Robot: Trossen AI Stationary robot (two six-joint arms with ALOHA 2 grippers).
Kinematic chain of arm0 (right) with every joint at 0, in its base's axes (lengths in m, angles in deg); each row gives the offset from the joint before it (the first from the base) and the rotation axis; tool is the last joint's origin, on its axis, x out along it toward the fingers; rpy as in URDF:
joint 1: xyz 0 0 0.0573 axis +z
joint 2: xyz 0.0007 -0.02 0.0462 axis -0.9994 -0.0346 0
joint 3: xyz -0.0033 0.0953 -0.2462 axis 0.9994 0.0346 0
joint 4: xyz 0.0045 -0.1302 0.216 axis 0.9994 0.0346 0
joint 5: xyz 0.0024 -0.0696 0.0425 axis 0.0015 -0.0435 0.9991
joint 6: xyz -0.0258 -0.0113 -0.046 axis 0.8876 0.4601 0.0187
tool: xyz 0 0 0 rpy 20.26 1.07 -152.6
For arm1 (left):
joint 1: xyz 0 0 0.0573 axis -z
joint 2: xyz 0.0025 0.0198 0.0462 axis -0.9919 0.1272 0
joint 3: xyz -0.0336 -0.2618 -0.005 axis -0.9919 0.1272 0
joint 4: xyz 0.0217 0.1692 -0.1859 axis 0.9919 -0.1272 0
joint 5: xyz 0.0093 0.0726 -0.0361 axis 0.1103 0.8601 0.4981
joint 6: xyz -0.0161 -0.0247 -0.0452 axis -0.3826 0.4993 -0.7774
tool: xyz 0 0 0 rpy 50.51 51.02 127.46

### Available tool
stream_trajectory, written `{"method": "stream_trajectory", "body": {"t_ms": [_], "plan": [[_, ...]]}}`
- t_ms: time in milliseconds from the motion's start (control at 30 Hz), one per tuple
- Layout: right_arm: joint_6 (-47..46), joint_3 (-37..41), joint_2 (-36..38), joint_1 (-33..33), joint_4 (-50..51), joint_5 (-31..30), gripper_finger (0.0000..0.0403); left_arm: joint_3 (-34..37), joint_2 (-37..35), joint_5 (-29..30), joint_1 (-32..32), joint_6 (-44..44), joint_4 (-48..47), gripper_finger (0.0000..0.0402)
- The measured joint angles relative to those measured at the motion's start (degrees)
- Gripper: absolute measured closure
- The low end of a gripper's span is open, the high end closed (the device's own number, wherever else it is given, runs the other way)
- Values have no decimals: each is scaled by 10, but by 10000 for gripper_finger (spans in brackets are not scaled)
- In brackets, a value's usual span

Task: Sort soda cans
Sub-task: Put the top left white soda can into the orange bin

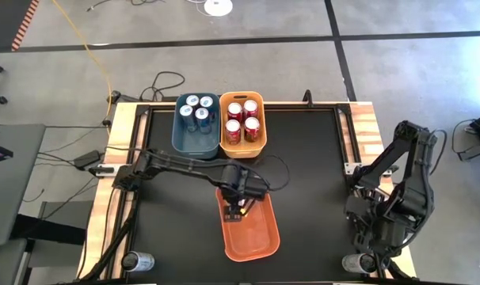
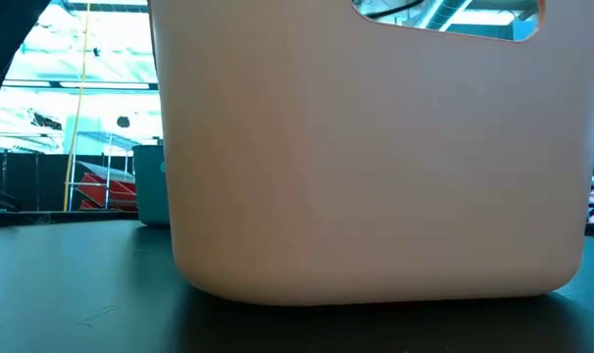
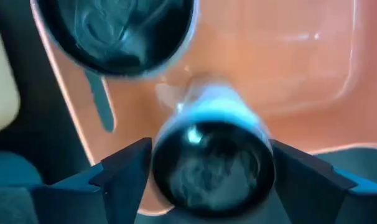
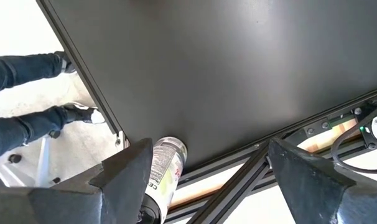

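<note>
Two dark cans are what the left wrist view shows inside the orange bin (image 1: 252, 233) at lower centre of the high frame. The left gripper (image 1: 241, 207) hangs over the bin's upper end, its fingers (image 3: 120, 168) spread on either side of the nearer dark can (image 3: 210, 165). That can stands upright, its long axis pointing straight up at the camera, squarely between the fingers. I can't quite tell whether the pads touch it or have just let go. The second dark can (image 3: 117, 34) stands just beside it, further into the bin.

Blue cans (image 1: 199, 109) fill the blue bin (image 1: 194, 142) and red cans (image 1: 242, 119) the yellow bin (image 1: 260, 142), upper centre. The right gripper (image 1: 375, 237) waits wide open at lower right, with a loose can (image 4: 163, 171) by the surface (image 1: 311, 182) edge, nearest that arm.
</note>
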Motion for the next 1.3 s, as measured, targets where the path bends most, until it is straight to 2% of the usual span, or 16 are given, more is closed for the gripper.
{"method": "stream_trajectory", "body": {"t_ms": [167,367,933,1300], "plan": [[0,0,0,-7,3,0,67,-1,-1,42,-2,-3,5,78],[1,0,0,-7,4,0,67,-1,-1,45,-2,-14,2,75],[17,0,0,-7,27,-16,67,0,-1,-9,6,-43,0,88],[16,0,0,-7,26,-16,67,0,-1,-17,8,-45,3,88]]}}
